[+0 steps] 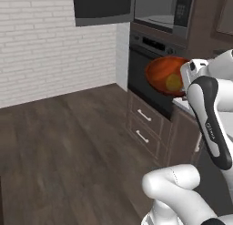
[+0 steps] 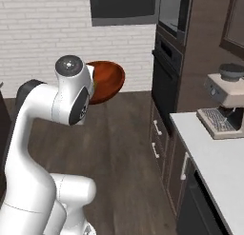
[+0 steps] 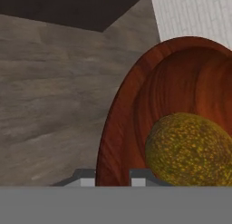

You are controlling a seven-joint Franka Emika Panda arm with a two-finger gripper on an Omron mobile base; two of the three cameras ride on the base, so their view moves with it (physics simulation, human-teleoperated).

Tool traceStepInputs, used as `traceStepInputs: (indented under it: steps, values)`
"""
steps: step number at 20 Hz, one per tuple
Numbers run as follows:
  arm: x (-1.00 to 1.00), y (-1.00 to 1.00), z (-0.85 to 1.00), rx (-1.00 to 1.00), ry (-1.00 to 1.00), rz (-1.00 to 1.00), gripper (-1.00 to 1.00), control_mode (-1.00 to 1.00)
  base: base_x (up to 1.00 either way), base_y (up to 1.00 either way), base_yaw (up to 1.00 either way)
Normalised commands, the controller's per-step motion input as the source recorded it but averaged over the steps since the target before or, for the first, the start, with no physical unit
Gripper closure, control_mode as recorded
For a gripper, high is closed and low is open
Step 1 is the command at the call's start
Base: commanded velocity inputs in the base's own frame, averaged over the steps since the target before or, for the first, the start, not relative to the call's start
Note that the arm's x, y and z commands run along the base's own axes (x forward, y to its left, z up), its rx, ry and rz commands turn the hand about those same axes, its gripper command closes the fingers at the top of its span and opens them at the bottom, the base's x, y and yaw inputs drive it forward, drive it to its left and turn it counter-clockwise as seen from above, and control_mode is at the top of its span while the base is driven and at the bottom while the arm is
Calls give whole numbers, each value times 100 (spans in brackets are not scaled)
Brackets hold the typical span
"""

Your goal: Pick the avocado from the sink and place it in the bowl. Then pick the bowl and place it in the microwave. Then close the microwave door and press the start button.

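My gripper (image 3: 113, 177) is shut on the near rim of the reddish-brown bowl (image 3: 136, 105), one fingertip (image 3: 86, 175) on each side of the rim. The yellowish-olive avocado (image 3: 188, 148) lies inside the bowl. The bowl (image 1: 161, 71) is carried tilted in the air in front of the oven, with the avocado (image 1: 173, 83) at its lower side. From the right base view the bowl (image 2: 108, 81) shows behind my arm's wrist. Above stands the microwave (image 1: 157, 12), its cavity open, and the microwave door (image 1: 102, 7) is swung out to the left. The sink is out of view.
A black oven (image 1: 141, 67) sits under the microwave, with two drawers (image 1: 143, 126) below it. A pale counter (image 2: 214, 153) with a coffee machine (image 2: 224, 103) runs along the right. Wooden floor (image 1: 68, 146) stretches left to a white brick wall (image 1: 45, 42).
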Motion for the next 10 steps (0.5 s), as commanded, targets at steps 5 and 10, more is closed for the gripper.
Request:
traceStepInputs:
  steps: [5, 10]
  values:
    - [0, 0, 0, 0, 0, 0, 100, 100, 100, -2, 1]
    - [0, 0, 0, 0, 0, 0, 100, 100, 100, -17, -2]
